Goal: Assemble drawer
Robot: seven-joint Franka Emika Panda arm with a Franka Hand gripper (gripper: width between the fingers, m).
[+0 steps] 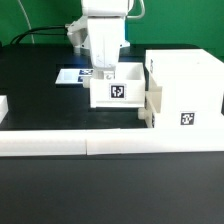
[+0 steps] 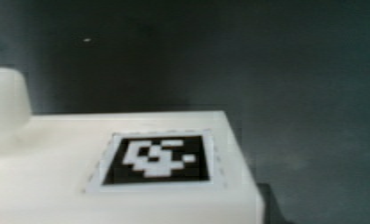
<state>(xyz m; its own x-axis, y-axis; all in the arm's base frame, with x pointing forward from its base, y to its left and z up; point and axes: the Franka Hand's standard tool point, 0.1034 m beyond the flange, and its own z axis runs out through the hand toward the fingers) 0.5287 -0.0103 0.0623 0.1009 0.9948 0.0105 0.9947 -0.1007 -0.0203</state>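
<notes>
The tall white drawer housing (image 1: 185, 88) stands on the exterior view's right, with a tag (image 1: 187, 118) on its front. A small white tray (image 1: 118, 90) with a tag (image 1: 118, 91) sits just left of it. The beige-white area beside the tray is the housing's open drawer slot. My gripper (image 1: 106, 70) reaches down onto the tray's far wall. Its fingertips grip it. The wrist view shows a tagged white face (image 2: 159, 158) close up, with a rounded white piece (image 2: 1, 100) beside it.
Long low white border strips (image 1: 100, 145) run along the front, with another strip piece at the exterior view's left edge (image 1: 3, 106). The marker board (image 1: 72, 76) lies flat behind the tray. The table is black (image 1: 40, 100).
</notes>
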